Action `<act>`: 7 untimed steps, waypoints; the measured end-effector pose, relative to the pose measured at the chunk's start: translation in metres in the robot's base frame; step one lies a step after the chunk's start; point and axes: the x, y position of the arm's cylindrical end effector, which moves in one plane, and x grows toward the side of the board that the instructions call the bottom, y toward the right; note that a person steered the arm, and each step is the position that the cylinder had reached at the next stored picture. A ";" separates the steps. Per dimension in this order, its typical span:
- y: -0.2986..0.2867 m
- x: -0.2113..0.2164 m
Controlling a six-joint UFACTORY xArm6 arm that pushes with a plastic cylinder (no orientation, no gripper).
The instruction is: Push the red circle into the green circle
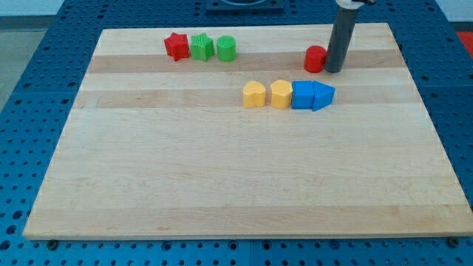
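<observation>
The red circle [315, 58] sits near the view's top right of the wooden board. My tip [334, 71] stands right next to it on its right side, touching or nearly touching. The green circle [227, 49] is well to the left, near the board's top edge, at the right end of a row with a green star [202, 47] and a red star [177, 46].
Below the red circle lies a row of a yellow block [254, 94], a yellow hexagon-like block [281, 94], a blue square [302, 95] and a blue triangle [323, 96]. The board [222, 177] lies on a blue perforated table.
</observation>
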 end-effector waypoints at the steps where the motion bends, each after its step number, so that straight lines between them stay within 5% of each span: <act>1: -0.013 -0.004; 7: -0.044 -0.041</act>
